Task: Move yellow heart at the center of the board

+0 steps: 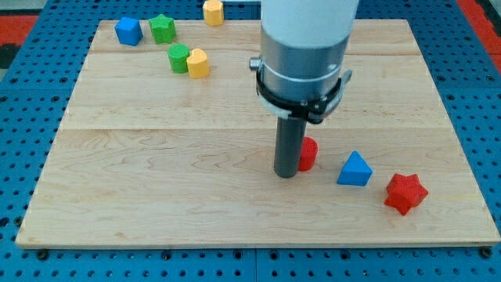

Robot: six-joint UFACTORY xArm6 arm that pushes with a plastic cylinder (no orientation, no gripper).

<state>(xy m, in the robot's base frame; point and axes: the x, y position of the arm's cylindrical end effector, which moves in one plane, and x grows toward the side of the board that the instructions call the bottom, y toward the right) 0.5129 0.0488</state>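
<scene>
The yellow heart [197, 63] lies at the board's upper left, touching a green round block [179, 58] on its left. My tip [286, 174] rests on the board near the middle, slightly right of centre and far down-right of the heart. A red block [308, 153] sits right against the rod's right side, partly hidden by it.
A blue block [128, 30] and a green star [163, 28] sit at the top left. Another yellow block [213, 12] lies at the top edge. A blue triangle [355, 169] and a red star [405, 193] lie at the lower right. The wooden board [156, 172] sits on a blue pegboard.
</scene>
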